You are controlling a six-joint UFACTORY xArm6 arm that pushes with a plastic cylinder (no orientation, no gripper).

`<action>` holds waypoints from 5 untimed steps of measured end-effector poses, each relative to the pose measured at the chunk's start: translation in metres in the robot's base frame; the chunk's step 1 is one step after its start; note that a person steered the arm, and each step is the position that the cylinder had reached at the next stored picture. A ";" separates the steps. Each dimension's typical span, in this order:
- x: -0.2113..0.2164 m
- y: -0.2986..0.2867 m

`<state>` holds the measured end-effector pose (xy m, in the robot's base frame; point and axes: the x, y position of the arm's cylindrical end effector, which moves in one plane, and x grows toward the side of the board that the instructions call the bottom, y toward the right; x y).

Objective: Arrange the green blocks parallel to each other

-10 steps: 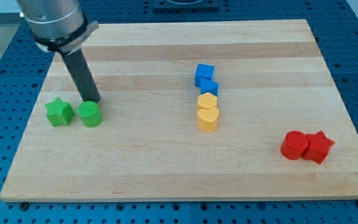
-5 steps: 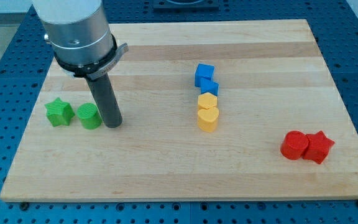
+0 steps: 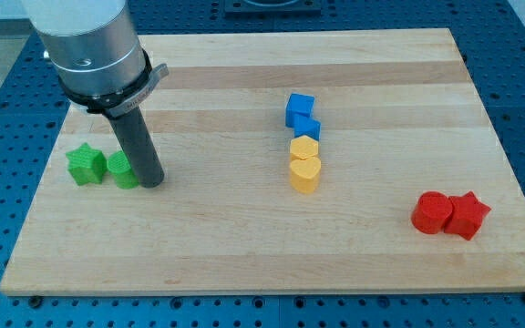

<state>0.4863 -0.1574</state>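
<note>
Trouble from this position would most likely come from an off-centre push. The tip sits right against the view's right side of the green cylinder, partly covering it, and the green star stands just beside that cylinder on its left. A shove toward the view's left would probably drive the cylinder into the star and send both sliding together, perhaps turning the star and spoiling whatever alignment they have. A push that catches the round block off its middle could also let it slip around the rod instead of travelling straight. The pair lies near the left edge of the bench, so a long stroke risks carrying the star close to that edge.

Both green blocks sit side by side in a row along the view's left-to-right line, at the left part of the bench. They look very close, possibly touching; the rod hides no part of the gap. The star's points are rounded and its top is flat.

No claw exists on this arm, only the straight dark rod, so no open or closed state can be told.
</note>
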 end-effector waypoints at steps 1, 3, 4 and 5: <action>0.000 0.000; -0.001 -0.005; -0.001 -0.005; -0.005 -0.005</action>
